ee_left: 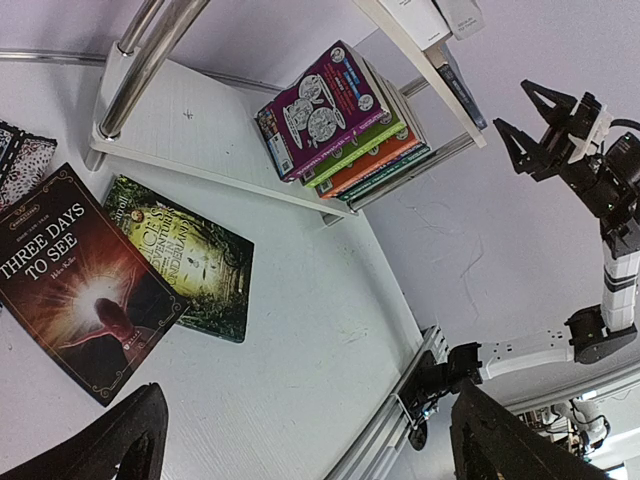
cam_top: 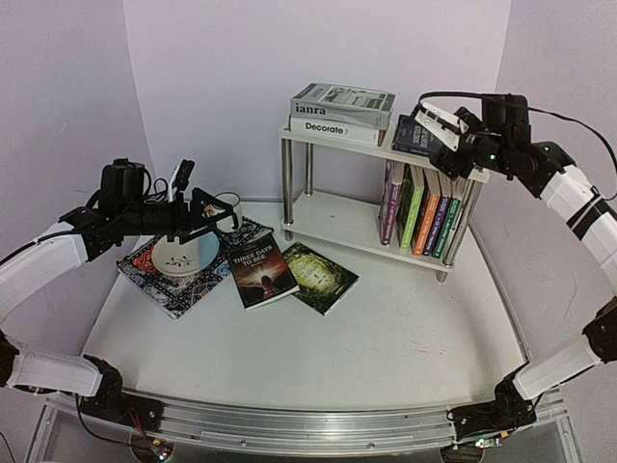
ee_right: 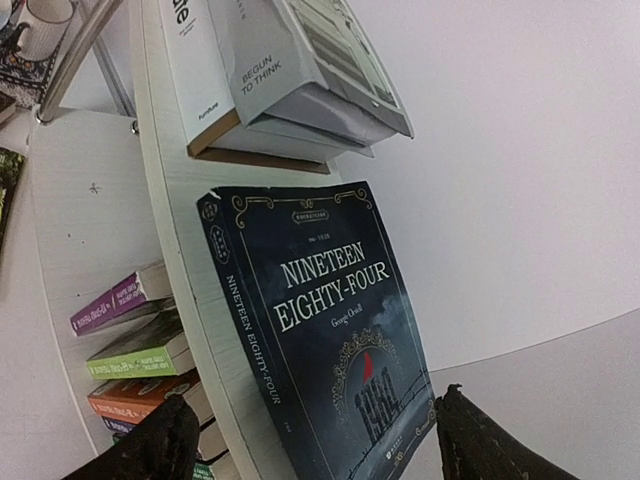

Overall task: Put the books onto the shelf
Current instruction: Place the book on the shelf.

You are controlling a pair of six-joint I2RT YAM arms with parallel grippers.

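**Right hand at the top board.** Your right hand [cam_top: 436, 121] stands wide, one finger on either side of the near end of the dark novel [ee_right: 330, 330]. The novel lies flat on the top board of the shelf [cam_top: 337, 217], just beside the stacked pair of large books [cam_top: 342, 111]. The fingers do not appear to pinch it.

To finish this step well, keep the fingers spread and draw back along the novel's long axis. Lift clear before you swing aside, so neither finger drags the cover towards the board's edge.

Your left hand [cam_top: 207, 214] is wide and empty, hovering above the white dish [cam_top: 185, 253] on the placemat [cam_top: 183, 289].

**Count.**
- Top board: three books.
- Lower board: an upright row [cam_top: 424, 212] of at least five; the exact number cannot be told.
- On the table [cam_top: 386, 338], not yet shelved: two, the red-brown book [cam_top: 260, 272] and the green book [cam_top: 320, 277], touching at a corner.
- One cup, one dish and one placemat.
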